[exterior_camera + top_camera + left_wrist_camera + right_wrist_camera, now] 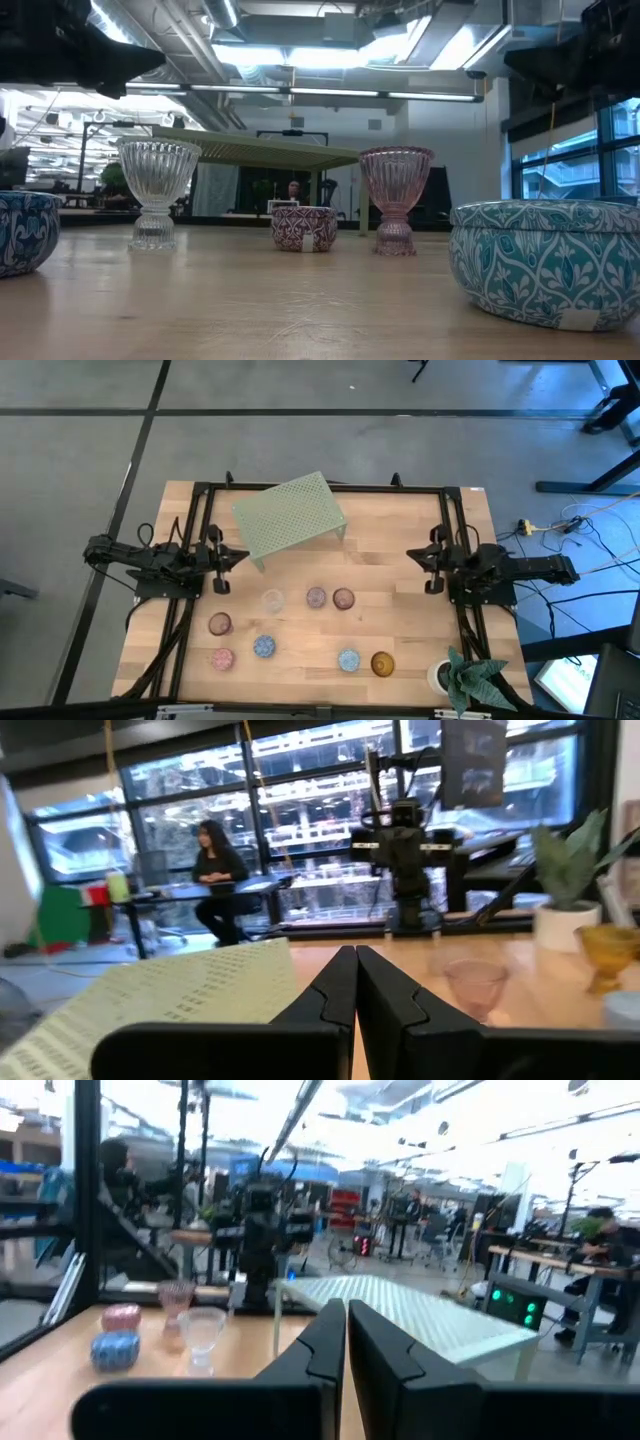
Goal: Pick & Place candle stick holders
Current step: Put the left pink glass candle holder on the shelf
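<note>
Several candle stick holders stand upright on the wooden table: a clear stemmed one (pixel 272 600), two mauve ones (pixel 316 597) (pixel 343 598), pink ones (pixel 220 624) (pixel 222 658), blue ones (pixel 264 646) (pixel 348 659) and an amber one (pixel 382 663). The low view shows the clear stemmed cup (pixel 157 190) and a pink stemmed cup (pixel 396 195) on their feet. My left gripper (pixel 240 555) (pixel 355 970) hangs shut at the table's left side, above the surface, holding nothing. My right gripper (pixel 412 555) (pixel 345 1325) is shut at the right side, also with nothing in it.
A pale green perforated rack (pixel 290 515) stands on its legs at the far middle of the table. A white pot with a green plant (pixel 455 678) sits at the near right corner. A black frame (pixel 320 488) runs along the table's sides. People sit in the room beyond.
</note>
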Robot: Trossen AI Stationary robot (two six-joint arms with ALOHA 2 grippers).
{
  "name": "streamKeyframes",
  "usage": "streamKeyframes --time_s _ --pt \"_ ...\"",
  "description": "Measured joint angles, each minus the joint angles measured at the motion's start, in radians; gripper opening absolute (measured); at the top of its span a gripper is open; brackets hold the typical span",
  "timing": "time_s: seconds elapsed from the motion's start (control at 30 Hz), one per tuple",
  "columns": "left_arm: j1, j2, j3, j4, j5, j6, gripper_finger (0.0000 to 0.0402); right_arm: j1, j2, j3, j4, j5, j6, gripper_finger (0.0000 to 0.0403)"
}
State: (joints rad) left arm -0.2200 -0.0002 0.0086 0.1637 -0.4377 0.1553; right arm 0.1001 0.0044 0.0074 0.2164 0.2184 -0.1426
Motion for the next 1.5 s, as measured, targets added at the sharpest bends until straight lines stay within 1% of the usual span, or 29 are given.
streamKeyframes --time_s 0.13,0.23,0.37,0.5,0.6,0.7,0.77,0.93,1.07,1.13,1.27,1.43,1.5 --pt "0.000 0.000 0.000 0.002 -0.003 -0.022 0.0003 0.000 0.000 0.000 0.089 -0.001 -0.023 0.0024" --pt "0.000 0.000 0.013 0.007 -0.005 -0.026 0.0017 0.000 0.000 0.000 0.109 -0.001 -0.023 0.0042" --pt "0.000 0.016 0.070 0.015 -0.029 -0.021 0.0057 0.000 0.000 0.000 0.116 -0.001 -0.023 0.0087" --pt "0.000 0.075 0.160 0.005 -0.042 0.004 0.0103 0.000 0.001 0.034 0.115 -0.014 -0.023 0.0132" --pt "0.000 0.146 0.270 -0.104 -0.059 0.005 0.0127 0.000 0.017 0.089 0.108 -0.036 -0.026 0.0153" --pt "0.000 0.246 0.415 -0.306 -0.101 -0.056 0.0142 0.000 0.053 0.146 0.084 -0.035 -0.027 0.0162" --pt "-0.001 0.327 0.514 -0.416 -0.102 -0.085 0.0149 0.000 0.084 0.177 0.062 -0.036 -0.027 0.0164" --pt "-0.001 0.521 0.762 -0.667 -0.056 -0.137 0.0155 0.000 0.152 0.218 0.038 -0.036 -0.061 0.0165" --pt "-0.001 0.645 0.907 -0.902 -0.006 -0.240 0.0155 0.000 0.187 0.218 0.037 -0.035 -0.079 0.0165" --pt "-0.002 0.692 0.936 -0.971 0.030 -0.295 0.0156 0.000 0.197 0.219 0.035 -0.035 -0.078 0.0165" --pt "-0.003 0.752 0.941 -1.030 0.112 -0.413 0.0156 0.000 0.201 0.219 0.037 -0.035 -0.075 0.0165" --pt "-0.021 0.804 0.941 -1.106 0.267 -0.576 0.0156 0.000 0.201 0.219 0.049 -0.035 -0.075 0.0165" --pt "-0.047 0.830 0.941 -1.137 0.306 -0.612 0.0156 0.000 0.201 0.219 0.048 -0.035 -0.076 0.0165"
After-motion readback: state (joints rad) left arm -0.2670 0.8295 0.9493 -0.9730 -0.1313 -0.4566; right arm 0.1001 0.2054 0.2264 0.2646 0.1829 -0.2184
